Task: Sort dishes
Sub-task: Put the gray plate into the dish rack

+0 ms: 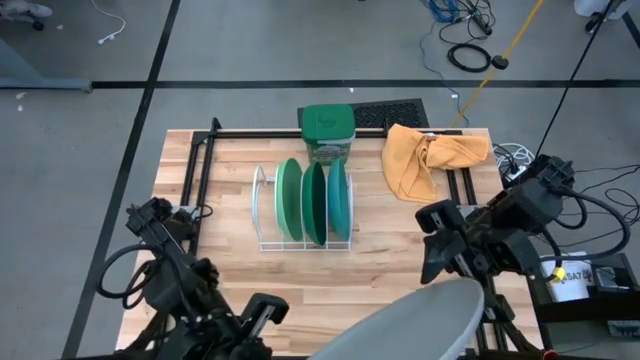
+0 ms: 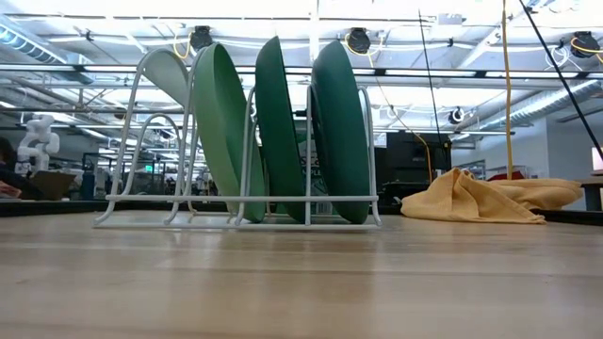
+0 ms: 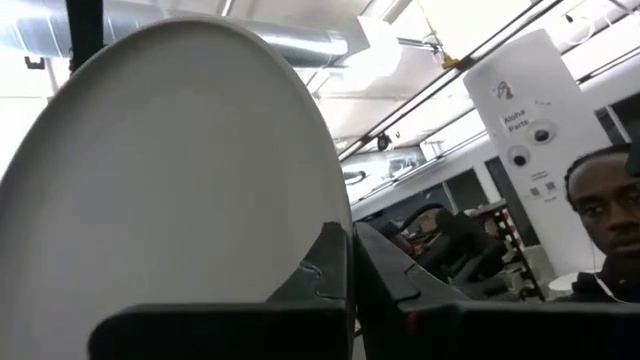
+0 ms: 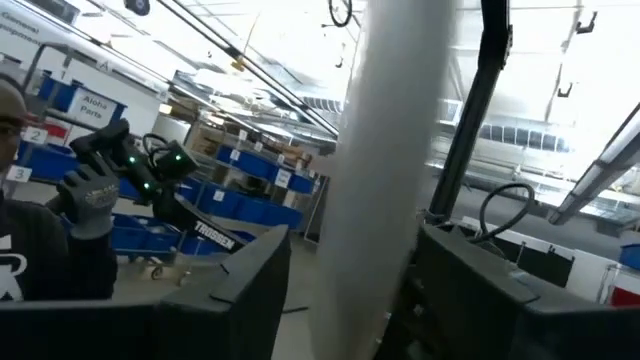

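Observation:
A light grey plate (image 1: 420,320) is held high above the table's near edge, between my two arms. My left gripper (image 3: 352,285) is shut on it at its left end (image 1: 265,312). My right gripper (image 4: 350,290) is open at the plate's right end (image 1: 440,268). Its fingers stand on either side of the plate, which shows edge-on (image 4: 385,180); I cannot tell whether they touch it. A light green plate (image 1: 290,200), a dark green plate (image 1: 315,203) and a teal plate (image 1: 338,200) stand on edge in the white wire rack (image 2: 236,200). My left gripper pinches the grey plate's rim (image 3: 338,215) between its two fingers. The plate is lifted clear of the table and stands up from the fingers, its broad face (image 3: 170,170) filling the left half of the left wrist view.
A green square tub (image 1: 328,122) stands behind the rack. A yellow cloth (image 1: 430,158) lies at the far right. A black frame rail (image 1: 200,170) runs along the table's left and far sides. People show beyond the table (image 3: 605,230) (image 4: 40,220).

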